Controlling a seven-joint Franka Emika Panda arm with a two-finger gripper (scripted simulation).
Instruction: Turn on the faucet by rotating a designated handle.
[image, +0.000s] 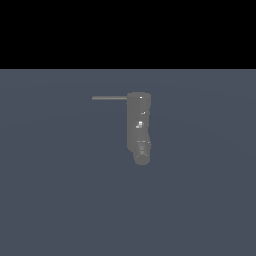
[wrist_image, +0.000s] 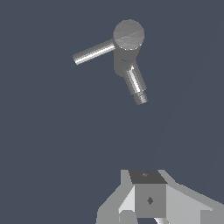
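Note:
The faucet is a dark grey cylinder with white specks and a knobby lower end, standing alone on the blue-grey floor. Its handle, a thin grey rod, sticks out from the top toward the exterior view's left. The wrist view looks down on the faucet, with the handle branching from its round cap and a shorter spout from the body below. Only part of my gripper shows at the wrist picture's edge, well apart from the faucet and touching nothing. How its jaws stand is not visible. The arm is absent from the exterior view.
Flat blue-grey floor surrounds the faucet on all sides. A black band lies beyond the floor's far edge.

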